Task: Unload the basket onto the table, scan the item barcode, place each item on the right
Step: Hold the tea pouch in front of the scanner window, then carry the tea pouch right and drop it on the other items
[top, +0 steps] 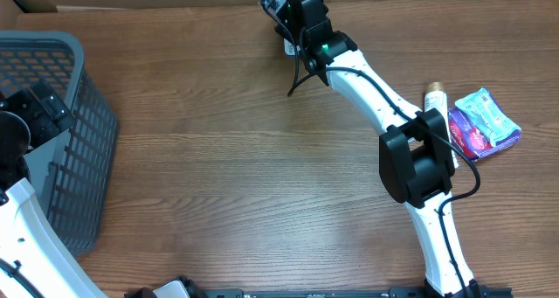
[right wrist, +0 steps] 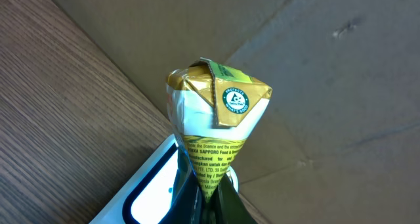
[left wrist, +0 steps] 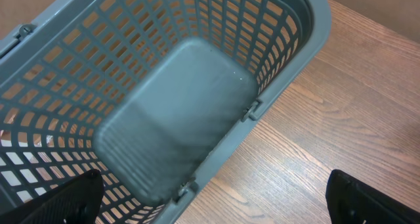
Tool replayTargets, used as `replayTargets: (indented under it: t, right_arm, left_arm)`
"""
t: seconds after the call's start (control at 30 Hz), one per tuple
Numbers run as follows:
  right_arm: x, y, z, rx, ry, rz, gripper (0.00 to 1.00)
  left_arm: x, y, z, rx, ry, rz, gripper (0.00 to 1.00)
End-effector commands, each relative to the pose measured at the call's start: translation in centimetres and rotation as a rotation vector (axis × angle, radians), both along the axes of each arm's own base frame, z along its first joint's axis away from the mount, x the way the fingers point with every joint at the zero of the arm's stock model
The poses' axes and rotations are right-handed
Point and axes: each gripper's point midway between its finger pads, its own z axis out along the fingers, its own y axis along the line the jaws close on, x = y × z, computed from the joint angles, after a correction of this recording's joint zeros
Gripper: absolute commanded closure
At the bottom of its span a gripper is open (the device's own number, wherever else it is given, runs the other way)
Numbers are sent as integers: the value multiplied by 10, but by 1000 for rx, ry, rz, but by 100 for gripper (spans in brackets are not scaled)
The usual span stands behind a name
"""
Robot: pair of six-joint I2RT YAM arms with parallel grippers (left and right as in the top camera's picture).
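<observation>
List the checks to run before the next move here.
1. Grip: right claw shut on the carton: ok.
2. Position: carton held next to the white device, which looks like the scanner: ok.
3. Barcode facing that device: cannot tell, no barcode shows in any view.
4. Left claw open, holding nothing: ok.
5. Basket under the left claw, floor bare: ok.
</observation>
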Motion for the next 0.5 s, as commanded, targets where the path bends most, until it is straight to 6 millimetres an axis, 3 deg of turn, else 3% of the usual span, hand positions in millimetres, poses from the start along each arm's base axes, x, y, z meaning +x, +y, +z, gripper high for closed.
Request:
replayTargets:
  t: [0.0,0.27,0.47]
  right_arm:
    - [1,2,48,24,-90,12,96]
    - [-11,4,50,15,-33,55,96]
    - [-38,-2,91,57,5,79,96]
  left_arm:
    - [0,2,3,2,-10,12,1]
    - [1,2,3,2,-10,12,0]
    - [1,2,3,2,-10,12,0]
